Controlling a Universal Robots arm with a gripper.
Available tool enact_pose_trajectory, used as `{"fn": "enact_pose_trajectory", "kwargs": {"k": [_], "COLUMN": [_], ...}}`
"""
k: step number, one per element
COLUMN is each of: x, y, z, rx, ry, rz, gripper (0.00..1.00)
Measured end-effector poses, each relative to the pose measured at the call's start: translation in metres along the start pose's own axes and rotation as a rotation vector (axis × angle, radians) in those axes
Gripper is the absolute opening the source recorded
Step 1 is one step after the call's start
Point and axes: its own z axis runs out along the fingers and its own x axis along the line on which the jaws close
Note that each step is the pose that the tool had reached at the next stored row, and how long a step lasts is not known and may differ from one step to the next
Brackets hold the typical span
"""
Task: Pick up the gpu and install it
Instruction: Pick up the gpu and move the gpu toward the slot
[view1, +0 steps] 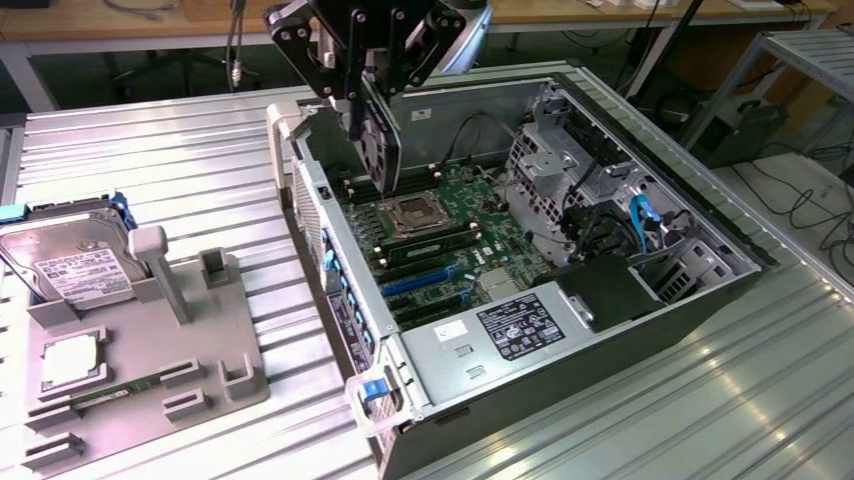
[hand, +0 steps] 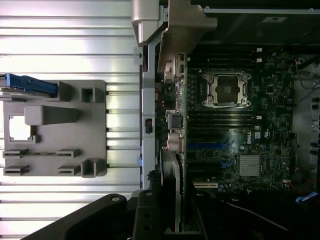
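The gpu (view1: 379, 140) hangs upright and edge-down, a dark thin card with a silvery edge. My gripper (view1: 367, 88) is shut on its top. The card sits just inside the open computer case (view1: 674, 215), near the case's rear wall and above the green motherboard (view1: 461, 225), without touching the blue slots (view1: 420, 282). In the wrist view the gpu (hand: 176, 192) shows edge-on as a narrow silvery strip running along the case's rear wall, beside the motherboard (hand: 240, 130).
A grey holder plate (view1: 200, 340) lies on the ribbed metal table at the exterior view's left. It carries a silver hard drive (view1: 67, 262), a square processor chip (view1: 74, 360) and a thin memory stick (view1: 114, 396). Inside the case are the processor socket (view1: 420, 214), a power supply (view1: 514, 330) and cables.
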Motion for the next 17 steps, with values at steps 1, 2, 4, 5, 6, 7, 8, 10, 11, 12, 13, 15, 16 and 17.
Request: {"fn": "enact_pose_trajectory", "kwargs": {"k": [1, 2, 4, 5, 6, 7, 8, 10, 11, 12, 13, 15, 16, 17], "x": [-0.001, -0.002, -0.004, -0.004, -0.005, -0.006, -0.007, -0.009, -0.01, -0.011, -0.011, -0.014, -0.014, -0.015], "y": [0.0, 0.0, 0.0, 0.0, 0.0, 0.0, 0.0, 0.0, 0.0, 0.0, 0.0, 0.0, 0.0, 0.0], "z": [0.0, 0.0001, 0.0001, 0.0001, 0.0001, 0.0002, 0.0002, 0.0003, 0.0003, 0.0003, 0.0003, 0.0004, 0.0004, 0.0004], "rx": [0.0, 0.0, 0.0, 0.0, 0.0, 0.0, 0.0, -0.0001, 0.0, 0.0, 0.0, 0.0, 0.0001, 0.0], "ry": [0.0, 0.0, -0.0001, -0.0001, 0.0, 0.0, 0.0, -0.0001, 0.0, 0.0, 0.0, 0.0, 0.0, 0.0], "rz": [0.0, 0.0, 0.0, 0.0, 0.0, 0.0, 0.0, 0.0, 0.0, 0.0, 0.0, 0.0, 0.0, 0.0], "gripper": [0.27, 0.27, 0.27, 0.27, 0.27, 0.27, 0.27, 0.27, 0.27, 0.27, 0.27, 0.27, 0.27, 0.27]}}
